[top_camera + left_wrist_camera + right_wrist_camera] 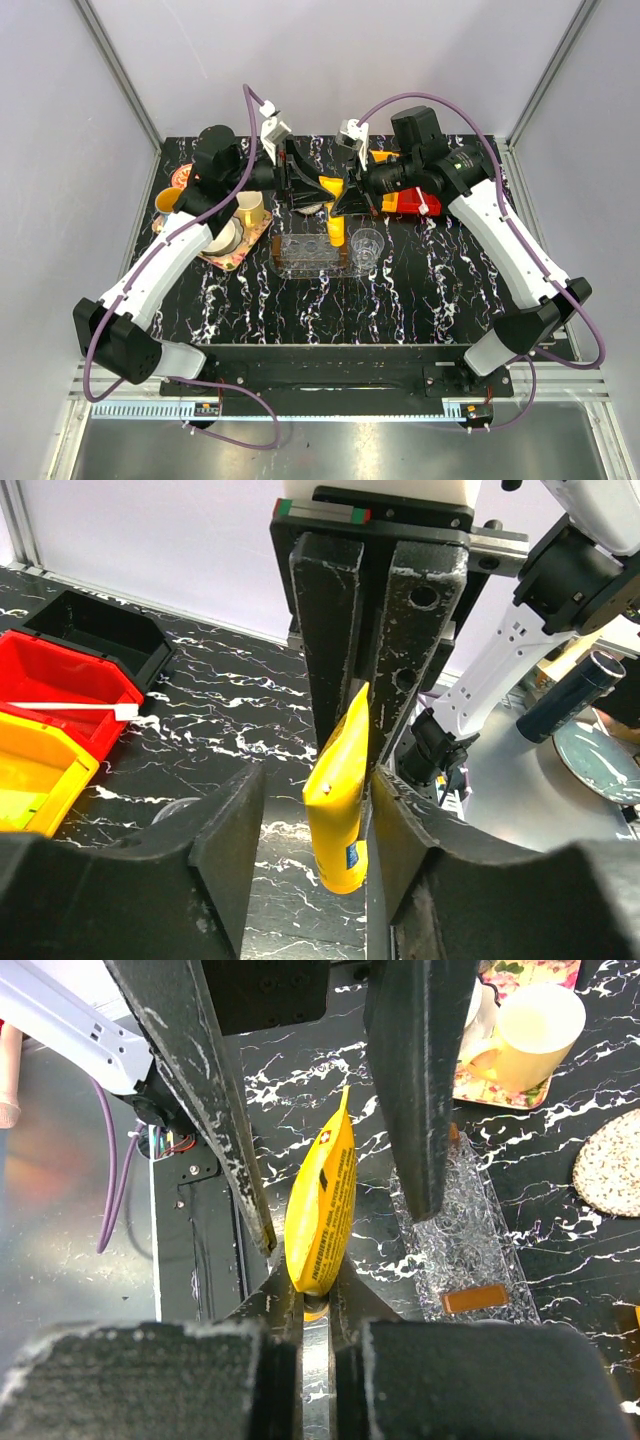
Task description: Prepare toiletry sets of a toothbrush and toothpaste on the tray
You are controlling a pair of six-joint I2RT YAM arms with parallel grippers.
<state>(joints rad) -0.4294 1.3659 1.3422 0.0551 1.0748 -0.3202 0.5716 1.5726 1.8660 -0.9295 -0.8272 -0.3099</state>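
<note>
An orange-yellow toothpaste tube point(322, 1205) hangs in the air between the two grippers, above the table beside the clear oval tray point(470, 1250). My right gripper point(315, 1305) is shut on the tube's middle. My left gripper point(315, 775) straddles the same tube point(340, 820): its right finger lies against the tube, and a gap shows on the left side. In the top view both grippers meet above the tray point(300, 258). A white toothbrush point(70, 708) lies in the red bin point(50, 680).
A black bin point(100, 630) and a yellow bin point(30, 770) flank the red one. A colourful square tray point(235, 250) holds cups, among them a yellow cup point(535, 1020). A clear glass point(367, 243) stands next to the oval tray, and a round patterned dish point(610, 1160) lies beyond it.
</note>
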